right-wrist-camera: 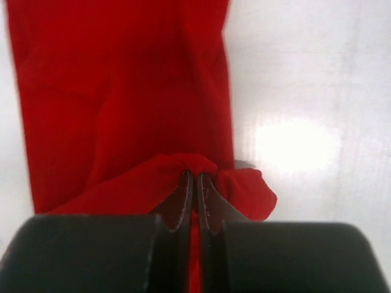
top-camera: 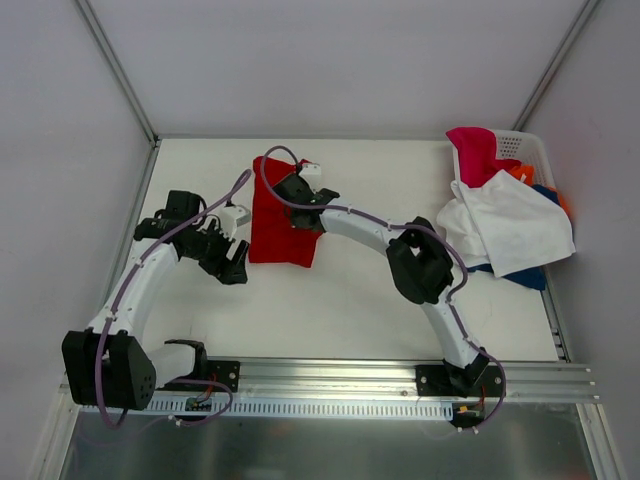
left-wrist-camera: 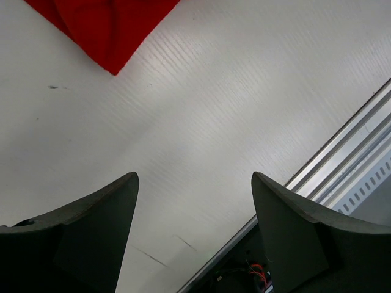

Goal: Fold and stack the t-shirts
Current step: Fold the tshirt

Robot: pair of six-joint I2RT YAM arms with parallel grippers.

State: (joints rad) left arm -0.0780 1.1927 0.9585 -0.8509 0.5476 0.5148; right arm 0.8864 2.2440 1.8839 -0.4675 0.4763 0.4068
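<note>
Folding the red t-shirt (top-camera: 275, 235) looks to be the step in hand, with nothing stacked yet.

Farthest left of the white basket (top-camera: 530, 140), beyond the red cloth: left claw (top-camera: 232, 265), fingers apart, gripping nothing, hanging over bare table (top-camera: 360, 290) just off the shirt's near left corner.

Next toward the basket, the red t-shirt itself: lying flat on the table, well left of the basket, already narrowed to a strip. Long axis running from the arms' side of the table toward the back wall, tipped only slightly. Collar end: cannot tell.

On the strip's basket-facing edge, about midway along: right claw (top-camera: 300, 200), fingers together and clamped on a raised pinch of red cloth, plain from the right wrist view.

At the basket:
- white t-shirt (top-camera: 510, 225) draped over the near rim and onto the table
- magenta t-shirt (top-camera: 475, 150) at the far left corner
- orange t-shirt (top-camera: 520, 175) and blue t-shirt (top-camera: 525, 275) peeping out around the white one, all unfolded

Next move, as a guess: opening the right claw and letting go of the pinched cloth.
</note>
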